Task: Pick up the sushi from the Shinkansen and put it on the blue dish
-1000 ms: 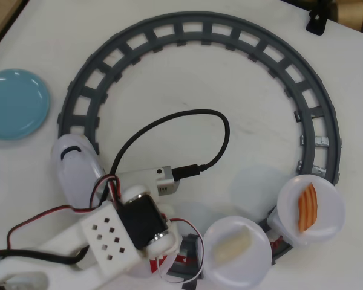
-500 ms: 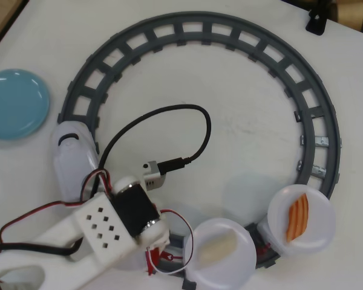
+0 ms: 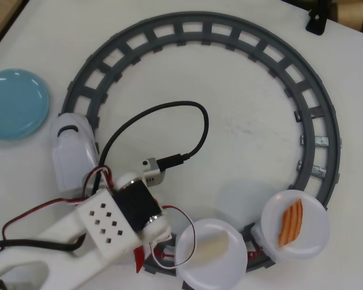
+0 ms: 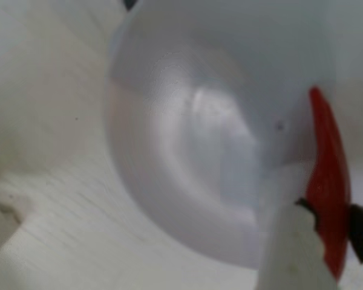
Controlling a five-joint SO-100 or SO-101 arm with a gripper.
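Sushi (image 3: 213, 248) is carried on a round white plate (image 3: 193, 266) behind the Shinkansen (image 3: 71, 154), well apart from the blue dish (image 3: 15, 104), while the gripper (image 3: 146, 260), its opening undeterminable, is positioned around it, probably for grasping.

White table (image 3: 242, 145), overhead view
Grey ring track (image 3: 230, 33) encircles the arm's head; blue dish (image 3: 15, 104) lies up-left of it.

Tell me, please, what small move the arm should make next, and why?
Probably lift the red sushi off its plate and carry it toward the blue dish: the Shinkansen seems mid-run, and the wrist view shows it between the fingers over a white plate, while the pale sushi rides one plate behind.
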